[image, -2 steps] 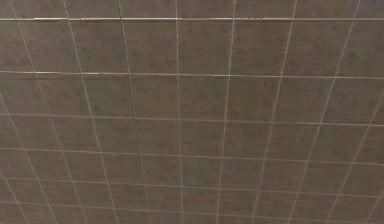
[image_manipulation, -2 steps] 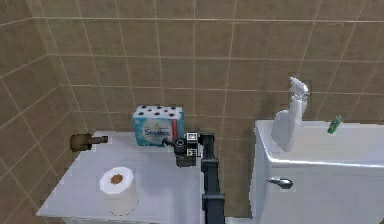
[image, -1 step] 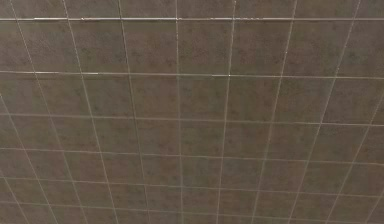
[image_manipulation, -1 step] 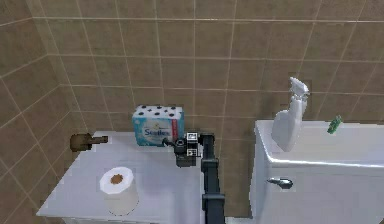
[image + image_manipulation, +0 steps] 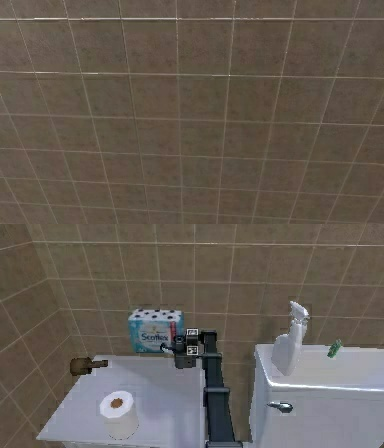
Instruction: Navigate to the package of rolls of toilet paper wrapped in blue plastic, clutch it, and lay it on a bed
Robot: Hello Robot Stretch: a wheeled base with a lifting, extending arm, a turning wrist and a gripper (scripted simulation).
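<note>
In the forward view, a brown tiled wall (image 5: 190, 110) with thin pale grout lines stands close ahead.

In the arm side view, the same kind of brown tiling runs behind a pale grey surface (image 5: 70, 409) at the near left. The package of toilet paper (image 5: 155, 330) is held up in the air just above the far edge of that surface, in front of the wall. It is a boxy block in bright blue plastic, with a large white patch on its front and dark round shapes on a white band along its top. The arm (image 5: 220, 404) rises as a dark bar from the bottom edge just right of the middle. The gripper (image 5: 180, 357) sits at the package's lower right corner. It holds the package.

1 loose white roll (image 5: 118, 414) with a brown core stands near the front of the surface. A small dark brown object (image 5: 85, 365) lies at its far left. To the right is a white toilet tank (image 5: 320, 389) with a silver lever (image 5: 280, 407). On its lid stand a white spray bottle (image 5: 290, 342) and, farther right, a small green object (image 5: 334, 348).
</note>
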